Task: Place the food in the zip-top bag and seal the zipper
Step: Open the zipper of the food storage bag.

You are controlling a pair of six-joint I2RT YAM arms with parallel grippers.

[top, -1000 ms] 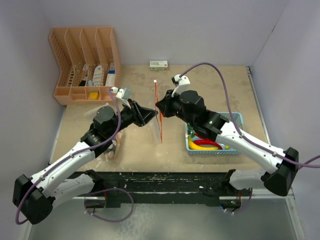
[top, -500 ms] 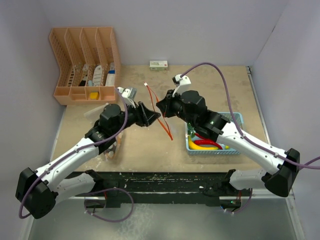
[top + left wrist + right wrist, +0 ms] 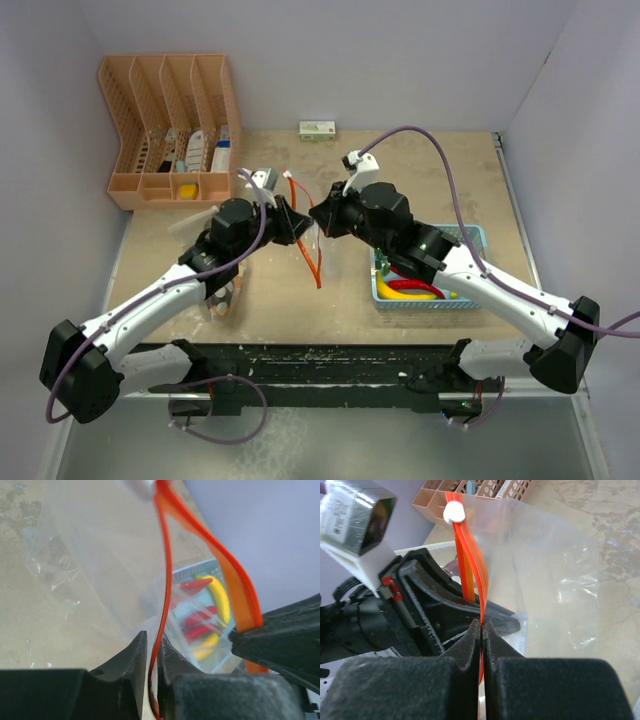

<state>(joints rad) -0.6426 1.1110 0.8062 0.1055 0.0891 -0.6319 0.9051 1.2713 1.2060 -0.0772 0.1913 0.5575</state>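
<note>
**What stands around me on the table**

The tan, scuffed table (image 3: 420, 170) carries a few things. At its far left corner stands a peach lattice organizer (image 3: 165, 110) with four upright slots and low trays along its front. Small bottles or tubes (image 3: 200, 152) lean in the slots; I cannot tell them apart. One tray holds something yellow (image 3: 186, 188). A small white-and-green box (image 3: 317, 130) lies at the far edge, near the middle. To my right, near the front edge, sits a light blue basket (image 3: 420, 304) — lattice-walled, flat on the table.

Tan table (image 3: 420, 190), peach organizer (image 3: 170, 130), blue basket (image 3: 430, 303), small box (image 3: 317, 130)
</note>
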